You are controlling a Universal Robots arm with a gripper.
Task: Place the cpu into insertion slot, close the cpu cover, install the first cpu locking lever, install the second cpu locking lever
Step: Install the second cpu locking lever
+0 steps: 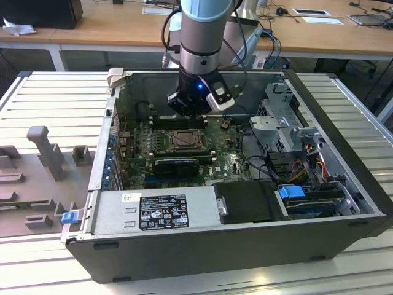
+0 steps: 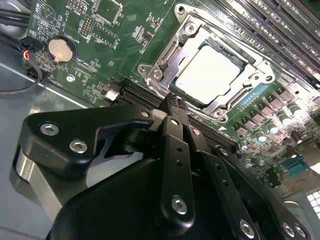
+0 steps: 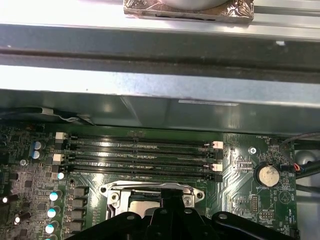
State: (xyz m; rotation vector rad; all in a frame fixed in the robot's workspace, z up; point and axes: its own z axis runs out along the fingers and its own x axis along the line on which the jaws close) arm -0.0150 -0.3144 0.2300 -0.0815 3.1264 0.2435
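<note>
The pale square cpu (image 2: 212,72) lies flat in the insertion slot (image 1: 183,141) on the green motherboard. Around it the silver cpu cover (image 2: 165,62) lies down as a frame, and the chip shows through its window. My black gripper (image 2: 172,98) hangs just above the slot's edge with its fingers together and nothing between them. In the exterior view the gripper (image 1: 187,115) sits over the far side of the slot, inside the open computer case. The first wrist view has the gripper's tip (image 3: 167,199) over the cover (image 3: 115,192). How the locking levers stand I cannot tell.
Long black memory slots (image 3: 140,155) run beside the socket. A coin battery (image 2: 61,48) sits on the board. A black card (image 1: 177,165), the power supply (image 1: 153,209), a drive cage (image 1: 282,123) and cables (image 1: 307,166) crowd the case. The grey case wall (image 3: 150,100) rises close by.
</note>
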